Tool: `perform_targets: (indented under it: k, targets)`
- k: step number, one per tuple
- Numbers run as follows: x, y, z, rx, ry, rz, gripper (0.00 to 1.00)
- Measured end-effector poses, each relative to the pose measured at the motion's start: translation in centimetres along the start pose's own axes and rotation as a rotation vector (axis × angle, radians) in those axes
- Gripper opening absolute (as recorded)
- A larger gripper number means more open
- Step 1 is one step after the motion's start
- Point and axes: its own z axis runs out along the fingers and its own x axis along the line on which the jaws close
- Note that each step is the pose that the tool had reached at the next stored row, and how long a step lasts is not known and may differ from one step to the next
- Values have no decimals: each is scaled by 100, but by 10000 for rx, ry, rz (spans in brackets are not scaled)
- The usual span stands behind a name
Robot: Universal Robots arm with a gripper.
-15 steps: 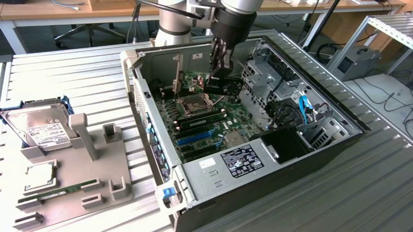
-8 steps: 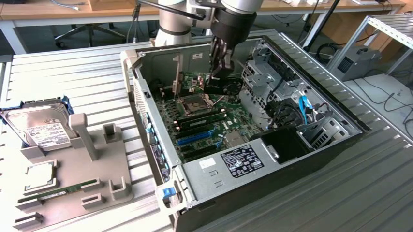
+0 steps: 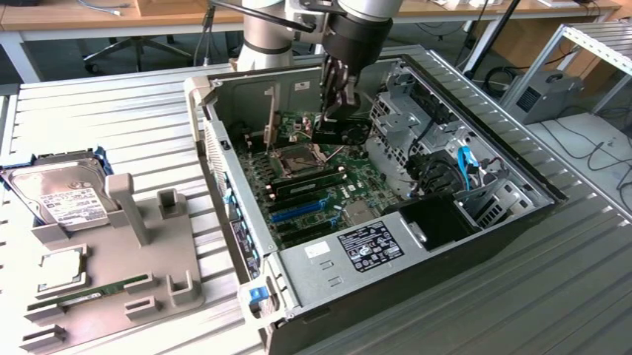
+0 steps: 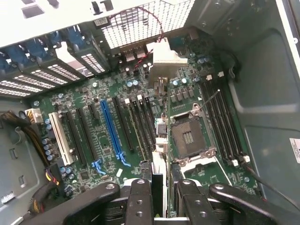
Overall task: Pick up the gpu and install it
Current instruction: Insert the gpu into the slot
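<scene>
Grey-metal pc case (image 3: 415, 244) open at centre of exterior frame. Green motherboard (image 4: 108, 98) inside, long expansion slots unfilled, blue slot (image 4: 110, 126) among them. Pickup looks done: gpu (image 4: 159, 173) carried edge-on over board, beside cpu socket (image 4: 190, 138). Seating left; card appears not yet in any slot. Gripper (image 3: 338, 118), upper centre of exterior frame, jaws narrow, clamped on gpu's flat faces.

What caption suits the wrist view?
The fingers hold the graphics card edge-on over the motherboard inside the open case.

1 gpu (image 4: 158, 180), 1 hard drive (image 3: 64, 196), 1 loose RAM stick (image 3: 89, 293) (green).
</scene>
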Motion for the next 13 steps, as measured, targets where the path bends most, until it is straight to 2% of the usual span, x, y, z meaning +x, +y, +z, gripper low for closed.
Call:
perform_targets:
  k: [13]
  targets:
    - [0,0,0,-15,59,-687,26]
